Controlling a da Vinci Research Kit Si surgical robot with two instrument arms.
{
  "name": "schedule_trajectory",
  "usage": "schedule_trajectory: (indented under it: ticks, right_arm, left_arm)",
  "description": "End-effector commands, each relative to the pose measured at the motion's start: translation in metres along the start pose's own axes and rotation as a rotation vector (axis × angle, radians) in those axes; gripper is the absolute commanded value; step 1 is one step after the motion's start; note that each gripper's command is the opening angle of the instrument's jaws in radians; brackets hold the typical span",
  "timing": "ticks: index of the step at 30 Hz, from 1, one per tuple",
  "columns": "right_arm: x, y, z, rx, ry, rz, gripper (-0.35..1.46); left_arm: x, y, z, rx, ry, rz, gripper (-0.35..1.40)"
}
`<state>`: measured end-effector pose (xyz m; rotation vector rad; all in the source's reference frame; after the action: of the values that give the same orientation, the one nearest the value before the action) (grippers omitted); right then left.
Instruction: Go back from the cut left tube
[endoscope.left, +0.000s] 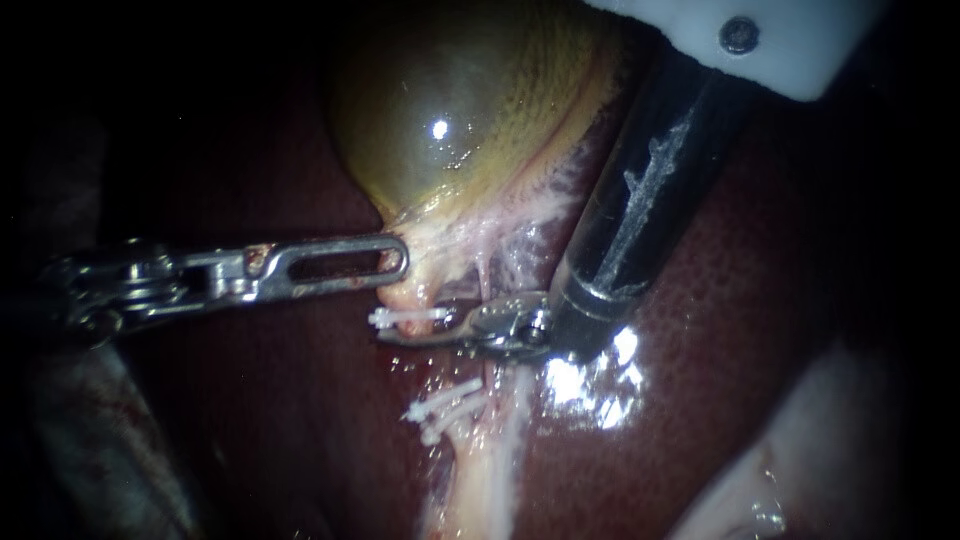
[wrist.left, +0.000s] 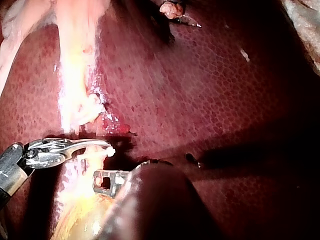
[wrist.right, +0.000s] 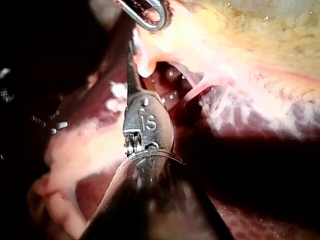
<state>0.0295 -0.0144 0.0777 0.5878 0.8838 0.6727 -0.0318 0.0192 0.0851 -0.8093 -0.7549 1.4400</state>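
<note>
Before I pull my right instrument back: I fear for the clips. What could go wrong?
The right instrument has its tip beside the upper clip; a sideways pull might snag or loosen it. A pink tube lies next to the tip and could get caught.

The left instrument (endoscope.left: 398, 262) ends in bright polished metal, smeared red in places; the right instrument (endoscope.left: 395, 336) has a similar steel tip on a dark, glossy shaft (endoscope.left: 650, 190) scuffed with pale streaks, under a matt white housing (endoscope.left: 810, 50) that looks like plastic, set with a metal screw (endoscope.left: 738, 35). The clips (endoscope.left: 410, 317) look like white plastic; the gallbladder (endoscope.left: 450, 130) is smooth and wet-glossy; the liver (endoscope.left: 750, 330) is finely stippled with a wet sheen.
</note>
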Motion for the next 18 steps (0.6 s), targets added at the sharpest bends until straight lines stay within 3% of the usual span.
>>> schedule_trajectory:
  ticks: [1,15,17,18]
  right_arm:
    - [0.0000,0.0000,0.0000,0.000,0.000,0.000,-0.35]
    - [-0.0001,-0.0003,0.0000,0.001,0.001,-0.001,-0.35]
    - [-0.0001,-0.0005,0.0000,0.001,0.001,-0.001,0.24]
    - [-0.0001,-0.0006,0.0000,0.001,0.001,-0.001,0.42]
  left_arm:
    - [0.0000,0.0000,0.0000,0.000,0.000,0.000,-0.35]
    - [0.0000,-0.0001,0.0000,0.000,0.000,0.000,-0.35]
    - [0.0000,-0.0001,0.0000,0.000,0.000,0.000,-0.35]
    - [0.0000,-0.0001,0.0000,0.000,-0.001,0.001,-0.35]
